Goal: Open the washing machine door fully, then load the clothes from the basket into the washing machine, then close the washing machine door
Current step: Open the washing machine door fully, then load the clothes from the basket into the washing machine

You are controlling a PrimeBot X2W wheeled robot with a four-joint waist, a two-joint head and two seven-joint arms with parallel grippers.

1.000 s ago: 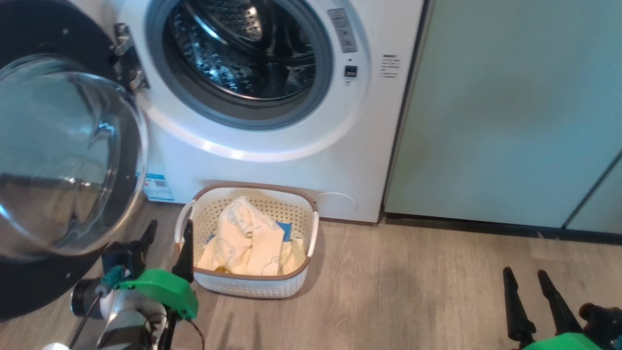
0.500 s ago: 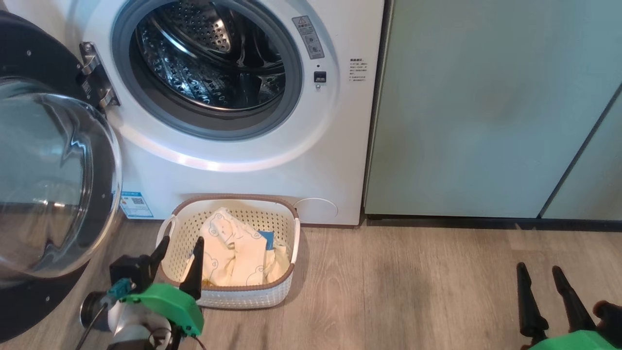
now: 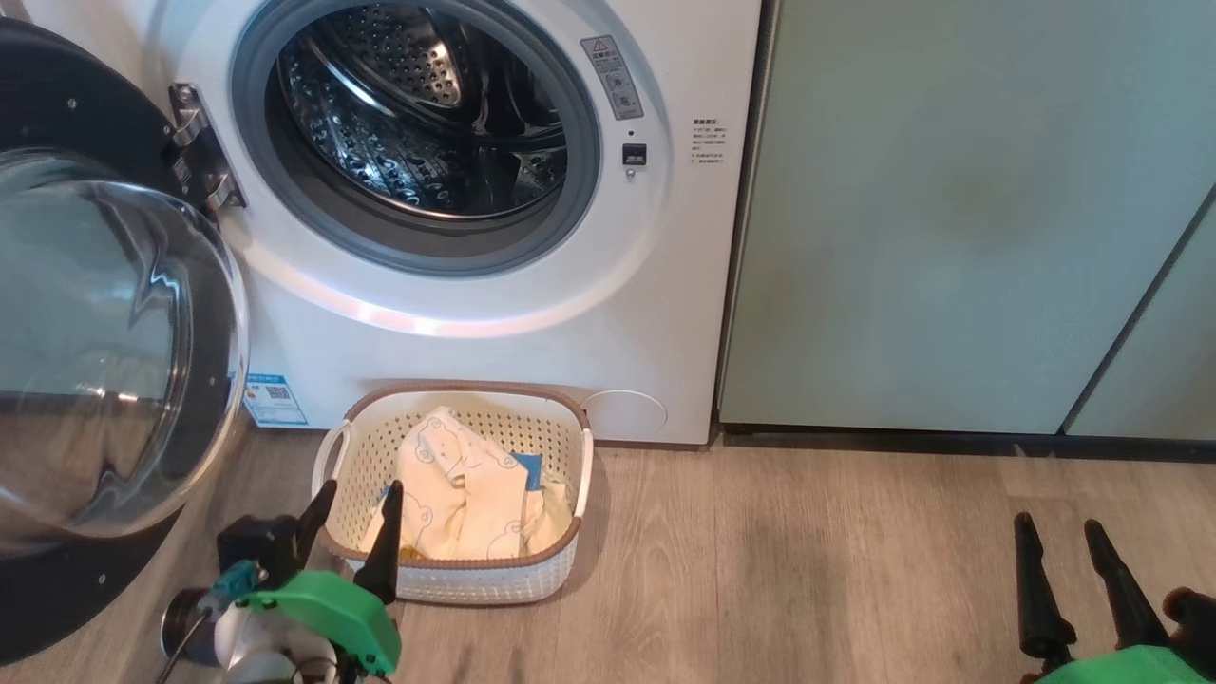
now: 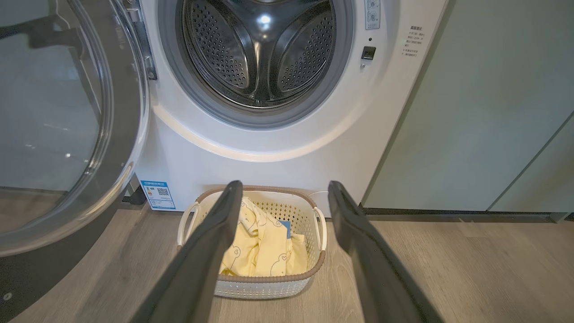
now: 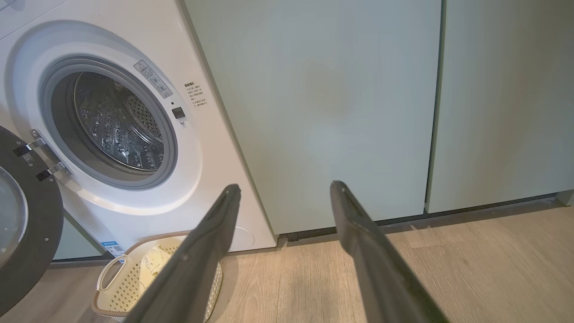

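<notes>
Clothes (image 3: 465,494) lie in the basket (image 3: 475,581), just in front of the washing machine (image 3: 570,313).
Your left hand (image 3: 359,492) has its two dark fingers wide apart and holds nothing; it points toward the basket, and in the head view its fingertips show over the near left corner of the brown rim. Your right hand (image 3: 1056,524) is well apart from it, low on the right over the wooden floor (image 3: 807,570), also spread and empty, facing the pale green cabinets (image 3: 950,237). The clothes are pale yellow fabric with bear outlines and a small blue piece. Above the basket you see the grey-rimmed opening and the steel drum (image 3: 418,123). The washing machine door (image 3: 57,114) stands swung open on the left side, its glass bowl toward you.
</notes>
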